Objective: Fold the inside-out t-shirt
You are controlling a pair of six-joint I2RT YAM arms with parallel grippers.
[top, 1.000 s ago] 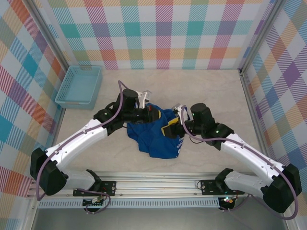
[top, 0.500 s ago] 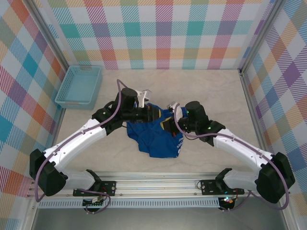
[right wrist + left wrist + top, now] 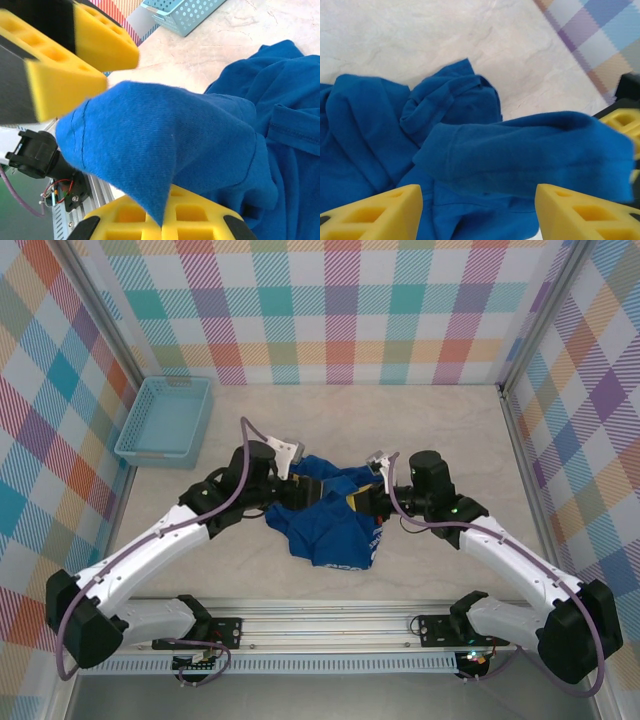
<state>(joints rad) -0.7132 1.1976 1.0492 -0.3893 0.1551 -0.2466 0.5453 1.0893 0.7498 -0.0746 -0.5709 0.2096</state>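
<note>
Crumpled inside-out t-shirt [image 3: 335, 530] sits mid-table [image 3: 440, 430] between both arms, basket [image 3: 165, 420] well apart. The right gripper [image 3: 162, 220] is pinched closed on a raised fold, likely lifting it to open up the bunch. The left gripper [image 3: 477, 192] has its jaws spread and grips nothing, with the fold just ahead, probably lined up for a fresh grasp.

Crumpled royal-blue t-shirt [image 3: 325, 525] in a heap at mid-counter [image 3: 420, 430], one fold up off the pile.

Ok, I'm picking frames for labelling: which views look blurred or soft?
Top external: sharp and evenly lit, the shirt clear. Left wrist: the shirt's right end is smeared. Right wrist: the left gripper is blurred, the shirt fairly sharp.
</note>
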